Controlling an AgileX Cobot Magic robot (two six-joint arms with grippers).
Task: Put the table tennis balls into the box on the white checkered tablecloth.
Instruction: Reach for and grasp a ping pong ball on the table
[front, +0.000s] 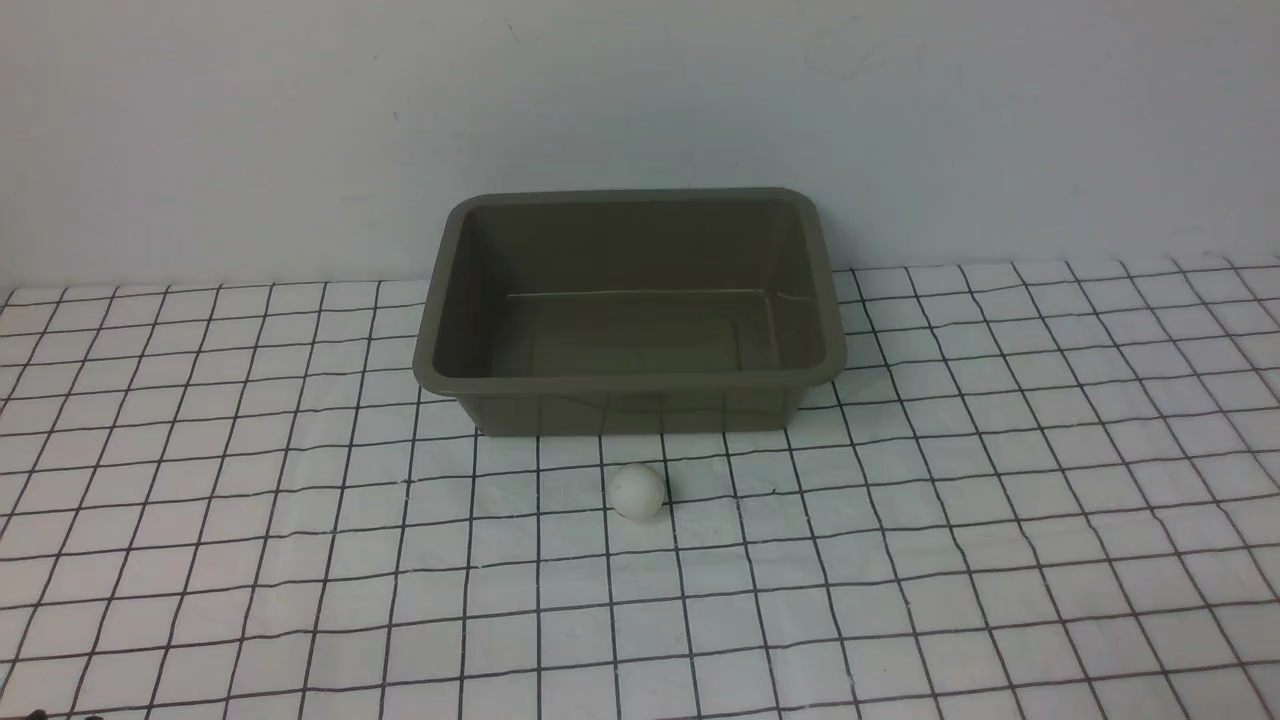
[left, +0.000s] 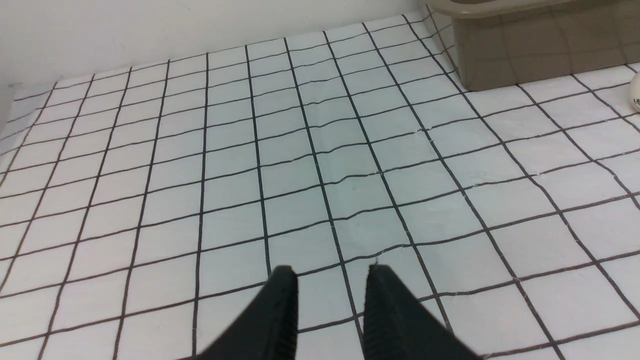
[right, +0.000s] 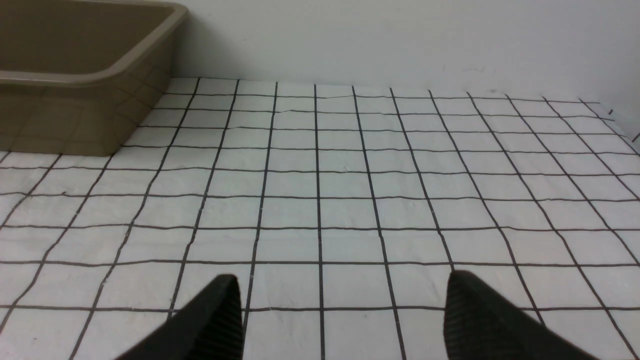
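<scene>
A small white table tennis ball (front: 637, 490) lies on the white checkered tablecloth (front: 950, 520), just in front of the near wall of the olive-grey box (front: 630, 395). The box is empty and stands at the back middle against the wall. Only the tips of my left gripper show in the front view, at the bottom left corner. In the left wrist view my left gripper (left: 331, 270) is open by a narrow gap and empty above the cloth, with the box (left: 525, 55) and a sliver of the ball (left: 636, 92) far off. In the right wrist view my right gripper (right: 340, 280) is wide open and empty; the box corner (right: 75, 100) is far off.
A plain pale wall (front: 640, 100) rises right behind the box and the cloth's far edge. The cloth is slightly wrinkled and spreads to both sides of the box. The cloth's right edge (right: 620, 127) shows in the right wrist view.
</scene>
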